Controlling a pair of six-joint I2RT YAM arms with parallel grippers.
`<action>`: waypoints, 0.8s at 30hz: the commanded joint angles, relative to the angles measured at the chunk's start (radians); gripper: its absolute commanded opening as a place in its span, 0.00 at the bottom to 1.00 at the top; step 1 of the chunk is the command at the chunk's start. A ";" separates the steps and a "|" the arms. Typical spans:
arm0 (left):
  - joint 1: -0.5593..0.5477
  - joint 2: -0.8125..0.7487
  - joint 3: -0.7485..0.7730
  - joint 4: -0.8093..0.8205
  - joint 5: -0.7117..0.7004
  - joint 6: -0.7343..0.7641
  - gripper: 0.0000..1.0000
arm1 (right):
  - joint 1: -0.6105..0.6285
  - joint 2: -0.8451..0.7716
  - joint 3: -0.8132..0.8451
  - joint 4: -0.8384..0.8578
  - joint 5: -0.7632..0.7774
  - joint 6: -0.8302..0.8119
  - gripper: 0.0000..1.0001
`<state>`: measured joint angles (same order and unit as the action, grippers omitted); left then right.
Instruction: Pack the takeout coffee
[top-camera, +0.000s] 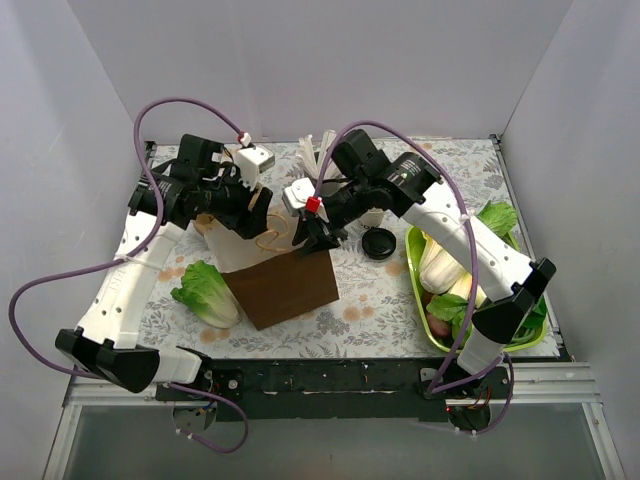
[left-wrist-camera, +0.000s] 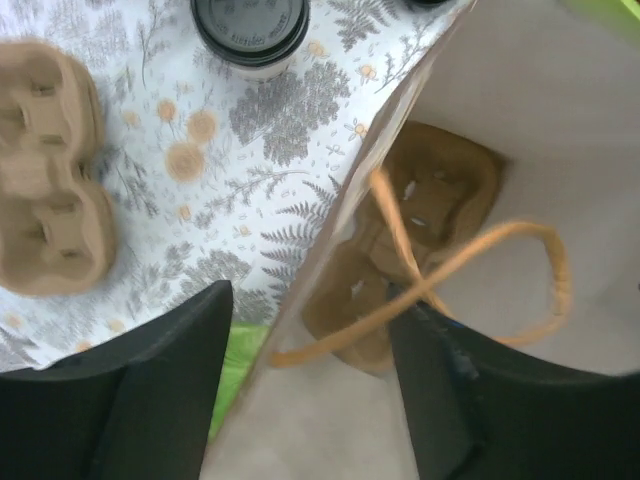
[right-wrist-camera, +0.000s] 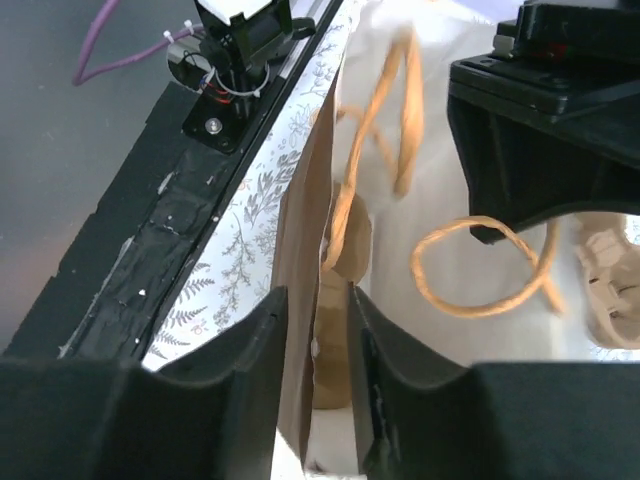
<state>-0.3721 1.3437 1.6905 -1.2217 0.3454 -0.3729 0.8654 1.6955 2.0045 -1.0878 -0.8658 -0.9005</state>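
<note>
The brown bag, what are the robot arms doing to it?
Both arms are working at the brown paper bag. The right fingers are loosely around one wall; the left fingers sit wide apart with another wall between them. A cardboard cup carrier lies inside. The takeout coffee stands outside on the table, not yet packed.

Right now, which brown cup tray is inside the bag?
In the left wrist view, the right-hand cup tray, lying in the paper bag; the other cup tray sits outside on the flowered table.
</note>
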 joint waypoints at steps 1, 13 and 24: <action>0.004 -0.043 -0.058 0.057 -0.072 -0.023 0.68 | 0.006 -0.017 -0.030 0.118 -0.001 0.130 0.46; 0.004 -0.037 -0.086 0.099 0.038 -0.035 0.80 | -0.143 -0.099 -0.044 0.342 0.079 0.420 0.73; 0.004 0.003 -0.152 0.076 0.112 0.032 0.63 | -0.374 -0.030 -0.210 0.555 -0.030 0.557 0.68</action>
<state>-0.3702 1.3376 1.5524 -1.1439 0.4526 -0.3695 0.4957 1.6451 1.8465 -0.6243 -0.8585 -0.3725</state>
